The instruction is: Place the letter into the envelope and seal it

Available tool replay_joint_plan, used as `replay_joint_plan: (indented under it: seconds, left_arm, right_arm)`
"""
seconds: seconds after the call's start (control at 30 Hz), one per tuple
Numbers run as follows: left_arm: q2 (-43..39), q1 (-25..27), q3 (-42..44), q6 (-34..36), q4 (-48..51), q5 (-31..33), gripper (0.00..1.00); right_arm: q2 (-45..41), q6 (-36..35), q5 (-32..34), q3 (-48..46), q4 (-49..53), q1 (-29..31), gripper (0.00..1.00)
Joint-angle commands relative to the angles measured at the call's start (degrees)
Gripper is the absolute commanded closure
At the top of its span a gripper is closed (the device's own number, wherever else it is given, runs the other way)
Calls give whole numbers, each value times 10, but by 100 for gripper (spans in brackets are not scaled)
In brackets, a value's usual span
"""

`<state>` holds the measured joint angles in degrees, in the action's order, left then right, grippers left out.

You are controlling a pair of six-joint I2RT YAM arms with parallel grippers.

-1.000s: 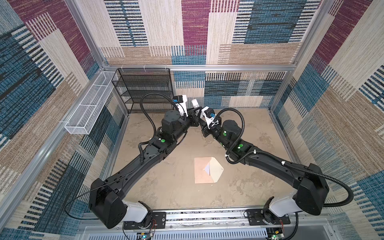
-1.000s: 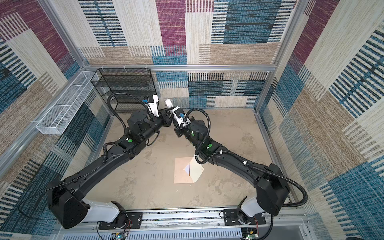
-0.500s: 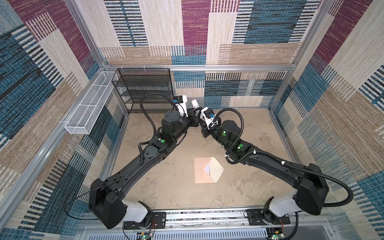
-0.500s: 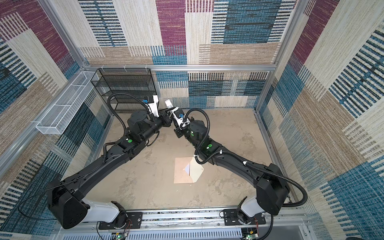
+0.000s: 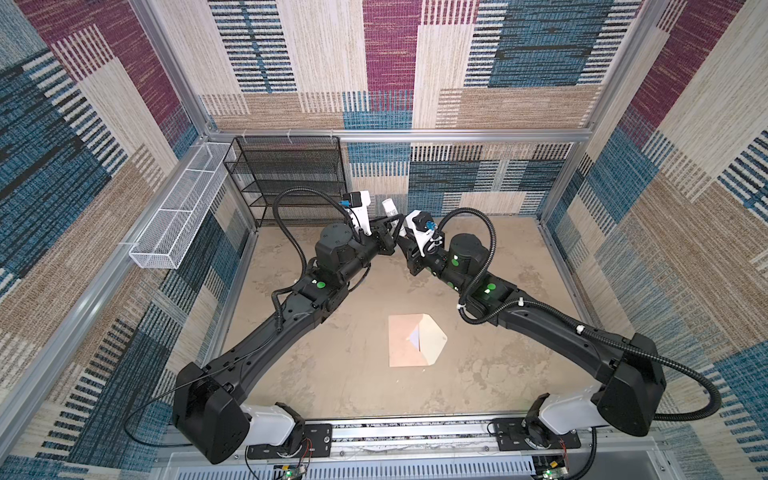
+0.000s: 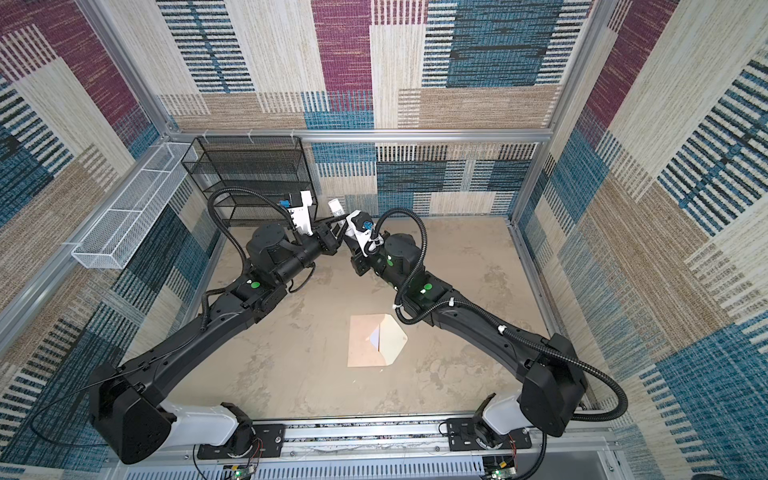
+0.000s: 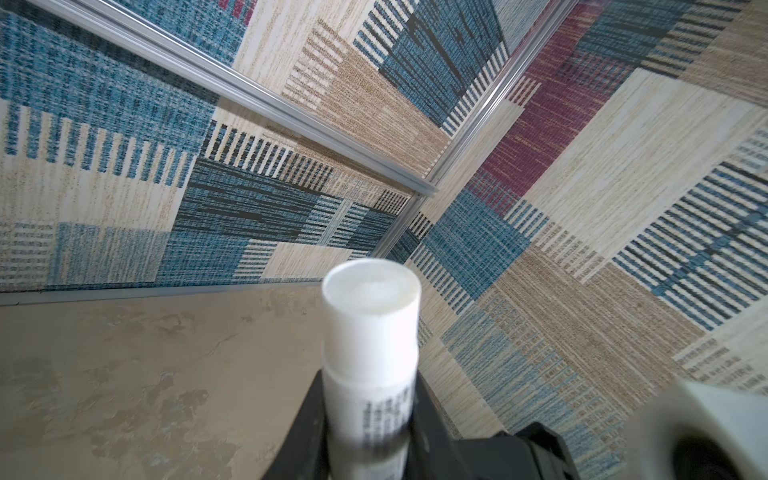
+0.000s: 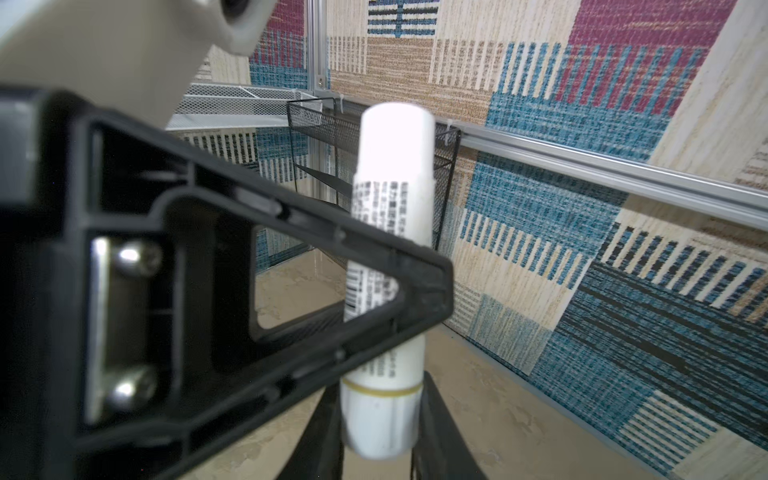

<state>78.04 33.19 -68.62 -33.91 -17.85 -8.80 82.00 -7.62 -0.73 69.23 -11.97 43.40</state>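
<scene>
Right wrist view: left end effector (image 8: pixel 386 316) and right end effector (image 8: pixel 378 419) clench the glue stick (image 8: pixel 392 158); in the top external views the envelope (image 5: pixel 405 345) lies well apart, nearer the bases.

Carpet-like patchwork covers the walls (image 5: pixel 540 104) on three sides: blocks of blue, maroon, cream and tan, many of them striped. Silver aluminium rails (image 5: pixel 457 135) run along the back wall and up the corners. The floor (image 5: pixel 345 386) is a mottled sandy tan, evenly lit, with soft shadows. In the back left corner a black mesh shelf rack (image 5: pixel 291 178) stands against the wall. Beside it a long white wire basket (image 5: pixel 174 224) hangs on the left wall's rail.
</scene>
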Motion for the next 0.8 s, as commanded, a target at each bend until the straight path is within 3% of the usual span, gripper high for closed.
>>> replay_joint_plan:
  seconds: [0.0,0.2,0.47,0.67,0.77]
  left_arm:
    - [6,-12,7,-51,-29,-118,100]
    - [18,-47,58,-178,-226,-310,100]
    - [11,-56,81,-221,-306,-427,100]
    - [3,-57,81,-197,-282,-434,100]
    - [-5,-57,82,-174,-261,-417,100]
  right_arm:
    - [-14,72,-211,21,-23,-9,90]
    - [-25,175,-419,37,-29,-59,92]
    - [-15,299,-604,39,-60,-115,90]
    - [0,262,-630,56,3,-120,82]
    - [-3,197,-600,58,53,-121,68]
